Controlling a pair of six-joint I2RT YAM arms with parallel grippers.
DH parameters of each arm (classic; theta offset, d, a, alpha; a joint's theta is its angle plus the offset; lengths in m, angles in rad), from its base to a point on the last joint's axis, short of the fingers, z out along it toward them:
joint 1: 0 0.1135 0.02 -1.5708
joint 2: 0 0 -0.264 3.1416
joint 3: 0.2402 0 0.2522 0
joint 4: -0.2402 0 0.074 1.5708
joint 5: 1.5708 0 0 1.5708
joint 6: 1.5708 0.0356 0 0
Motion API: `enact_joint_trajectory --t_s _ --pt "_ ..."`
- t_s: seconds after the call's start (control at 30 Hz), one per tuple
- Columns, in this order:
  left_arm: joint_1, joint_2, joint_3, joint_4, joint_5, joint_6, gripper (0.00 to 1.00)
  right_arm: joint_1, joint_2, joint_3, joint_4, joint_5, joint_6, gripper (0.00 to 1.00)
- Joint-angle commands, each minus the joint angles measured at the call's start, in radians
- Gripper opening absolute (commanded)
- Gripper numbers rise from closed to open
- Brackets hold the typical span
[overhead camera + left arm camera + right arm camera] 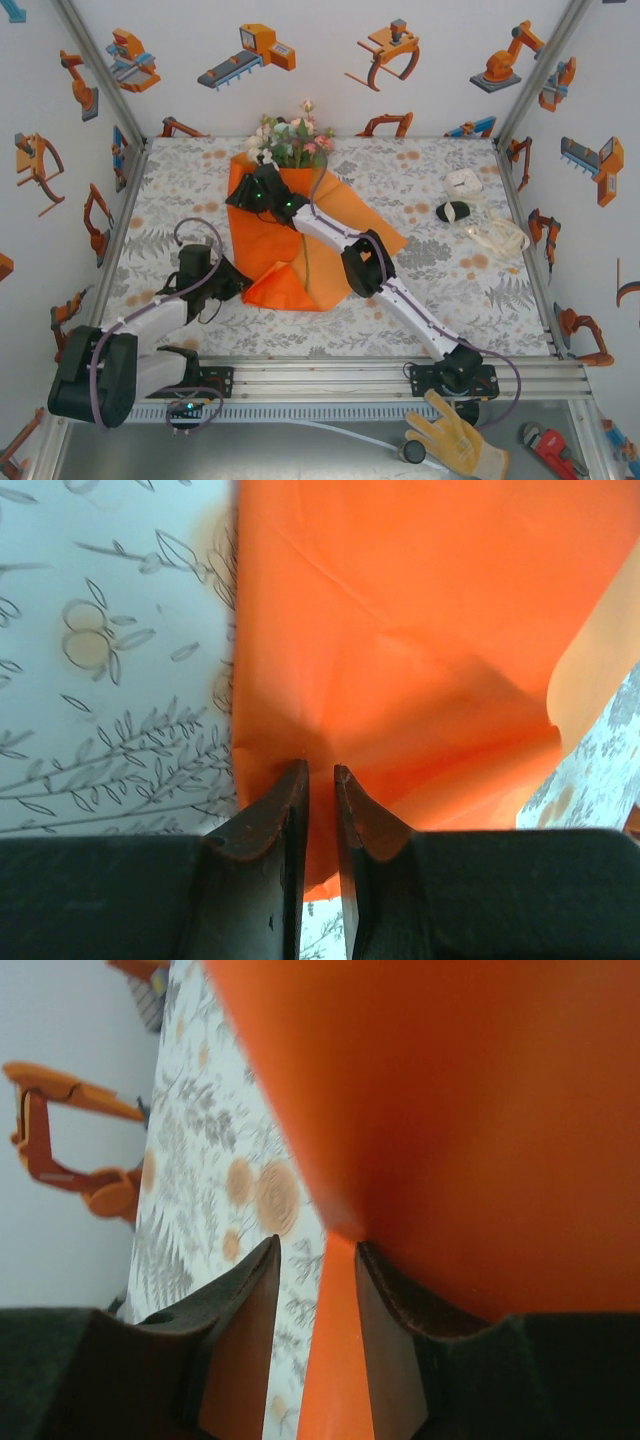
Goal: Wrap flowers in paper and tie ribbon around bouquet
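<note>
While the paper [262, 245] lies spread on the middle of the tabletop [440, 300], both arms are at its left side. It is an orange sheet, running from near the far edge towards the near edge, with its near end rumpled and folded up. The flowers [290, 140] sit at the sheet's far end, close to the tabletop's far edge, blossoms pointing away from the arms.

The left gripper [235, 283] is at the paper's near-left edge. In the left wrist view the left gripper [320, 770] has its fingers [285, 805] nearly together, with the paper's edge [400, 660] pinched in the thin gap between them.

The right arm reaches across the sheet and puts the right gripper [262, 190] at the paper's far-left part, just beside the flowers. In the right wrist view the right gripper [315, 1245] has its fingers [245, 1290] partly apart. A raised fold of paper [450, 1110] stands between them, lying against one finger, with tablecloth showing between it and the other, so it is not clamped.

The ribbon [495, 238] lies in a loose bundle near the tabletop's right edge, well apart from the paper. Just beyond it are a black oval object [452, 211] and a small white box [463, 182].
</note>
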Motion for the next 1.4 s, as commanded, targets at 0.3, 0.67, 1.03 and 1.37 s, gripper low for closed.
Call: enact_joint_trajectory --t_s 0.3,0.67,1.03,1.37 --pt "-0.074 -0.038 -0.041 -0.215 0.008 0.006 0.42 0.000 0.087 0.025 0.012 0.118 0.024 0.35" --pt "-0.141 -0.026 -0.024 -0.244 -0.080 -0.014 0.37 -0.016 -0.187 -0.069 -0.121 -0.070 -0.074 0.35" --pt "-0.143 -0.113 -0.031 -0.209 -0.038 0.051 0.34 0.038 -0.961 -1.206 -0.005 -0.096 -0.115 0.37" --pt "-0.143 -0.130 -0.020 -0.277 -0.141 0.023 0.37 0.143 -0.919 -1.312 -0.062 -0.146 0.016 0.36"
